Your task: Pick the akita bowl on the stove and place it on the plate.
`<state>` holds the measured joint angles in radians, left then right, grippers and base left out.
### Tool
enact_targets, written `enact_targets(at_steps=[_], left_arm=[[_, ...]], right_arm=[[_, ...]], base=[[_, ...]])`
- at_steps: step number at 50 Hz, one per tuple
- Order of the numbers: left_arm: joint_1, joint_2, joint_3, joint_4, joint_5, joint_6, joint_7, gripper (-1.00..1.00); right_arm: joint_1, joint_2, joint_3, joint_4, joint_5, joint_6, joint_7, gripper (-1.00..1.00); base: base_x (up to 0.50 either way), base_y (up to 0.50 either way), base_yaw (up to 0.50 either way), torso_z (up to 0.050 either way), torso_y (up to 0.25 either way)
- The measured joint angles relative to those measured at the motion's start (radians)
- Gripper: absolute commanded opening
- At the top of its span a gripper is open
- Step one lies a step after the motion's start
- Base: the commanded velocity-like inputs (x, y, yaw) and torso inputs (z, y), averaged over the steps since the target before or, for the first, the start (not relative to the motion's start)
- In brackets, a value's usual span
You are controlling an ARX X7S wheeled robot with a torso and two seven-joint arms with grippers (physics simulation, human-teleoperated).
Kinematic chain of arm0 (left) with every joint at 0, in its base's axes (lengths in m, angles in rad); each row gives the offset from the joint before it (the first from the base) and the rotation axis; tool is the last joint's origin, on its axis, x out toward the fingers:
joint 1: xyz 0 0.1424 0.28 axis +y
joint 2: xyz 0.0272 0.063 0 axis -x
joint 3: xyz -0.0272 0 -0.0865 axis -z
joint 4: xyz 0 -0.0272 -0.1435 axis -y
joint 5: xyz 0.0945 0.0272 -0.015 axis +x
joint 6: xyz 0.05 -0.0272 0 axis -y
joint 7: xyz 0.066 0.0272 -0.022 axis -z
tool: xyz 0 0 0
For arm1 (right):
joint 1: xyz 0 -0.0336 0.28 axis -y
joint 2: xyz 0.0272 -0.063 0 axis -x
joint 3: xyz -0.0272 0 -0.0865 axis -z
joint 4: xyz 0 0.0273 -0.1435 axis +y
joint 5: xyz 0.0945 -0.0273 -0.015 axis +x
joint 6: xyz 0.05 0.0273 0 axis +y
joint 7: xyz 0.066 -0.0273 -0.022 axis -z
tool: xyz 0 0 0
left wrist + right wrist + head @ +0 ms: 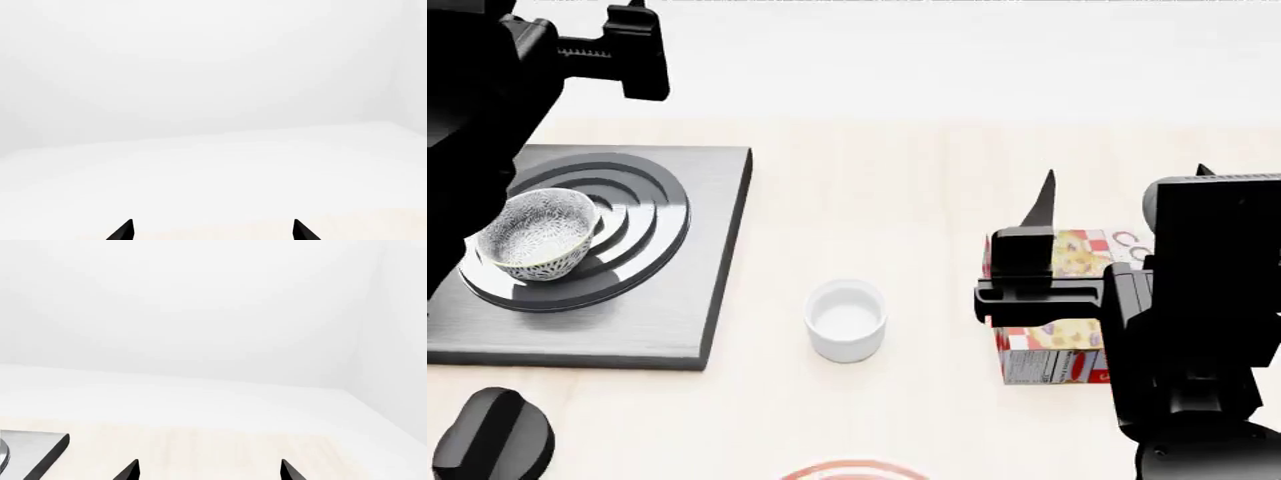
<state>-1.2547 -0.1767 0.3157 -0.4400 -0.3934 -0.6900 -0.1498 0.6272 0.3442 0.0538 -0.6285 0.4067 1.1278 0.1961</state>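
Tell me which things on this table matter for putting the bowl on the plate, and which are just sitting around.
Part of the job:
akita bowl, resting on the stove
stove
plate, only its rim shows at the near edge

Just lying about:
plain white cup
carton, partly behind the right arm
black knob

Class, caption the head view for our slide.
Speckled black-and-white bowl sits on dark grey ringed stove; plain white cup stands beside it.
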Motion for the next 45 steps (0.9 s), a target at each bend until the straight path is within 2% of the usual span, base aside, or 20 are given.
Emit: enact_targets(at_steps=[6,12,20,24,45], left_arm=[[0.002,-0.003,0.014,0.007,0.006,0.008,0.004,1.00],[0.003,-0.008,0.031,0.012,0.014,0.014,0.010,1.00],[0.003,-0.011,0.042,0.015,0.016,0.009,0.007,1.00],[0.000,-0.013,0.048,0.016,0.021,0.009,0.005,1.00],[-0.009,-0.010,0.054,0.004,0.015,-0.010,-0.012,1.00]], right_arm=[[-0.001,0.001,0.000,0.002,0.002,-0.003,0.001,1.00],[-0.001,0.002,0.000,0.004,0.003,-0.006,0.002,1.00],[-0.002,0.003,-0.001,0.005,0.006,-0.008,0.004,1.00],[-0.002,0.004,-0.001,0.005,0.007,-0.009,0.005,1.00],[-0.002,0.007,-0.002,0.005,0.016,-0.008,0.011,1.00]], base=[[0.00,0.00,0.00,0.000,0.000],[0.00,0.00,0.00,0.000,-0.241],[0.00,0.00,0.00,0.000,-0.018],[0.00,0.00,0.00,0.000,-0.250],[0.00,0.00,0.00,0.000,-0.024]])
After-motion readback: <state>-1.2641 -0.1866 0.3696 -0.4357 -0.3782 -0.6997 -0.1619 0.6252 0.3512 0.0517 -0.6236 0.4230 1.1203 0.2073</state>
